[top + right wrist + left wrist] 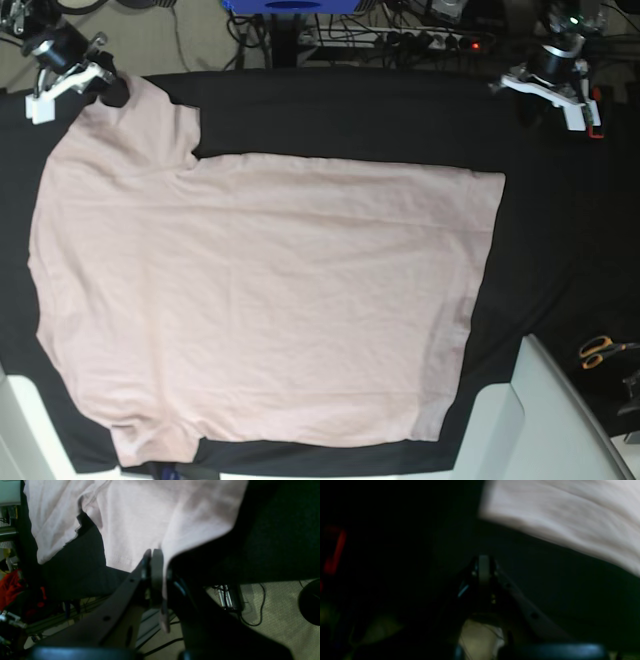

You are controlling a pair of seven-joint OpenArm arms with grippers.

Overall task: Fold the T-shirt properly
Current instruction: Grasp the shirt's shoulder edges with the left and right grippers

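Observation:
The pale pink T-shirt [260,290] lies spread flat on the black table cloth [350,115], sleeves toward the left, hem toward the right. My right gripper [108,88] is at the far left sleeve corner. In the right wrist view, the right gripper [156,555] is shut on the T-shirt [140,517], and a strip of cloth hangs down between its fingers. My left gripper [520,85] hovers over bare cloth at the far right, apart from the shirt's hem corner. The left wrist view is blurred; there the left gripper [483,561] is shut on nothing, with the T-shirt [557,512] up to its right.
Orange-handled scissors [600,350] lie near the right edge of the table. A white box-like object [545,420] stands at the front right corner. Cables and a power strip [430,40] run beyond the far edge. Something red [10,587] lies at the far right.

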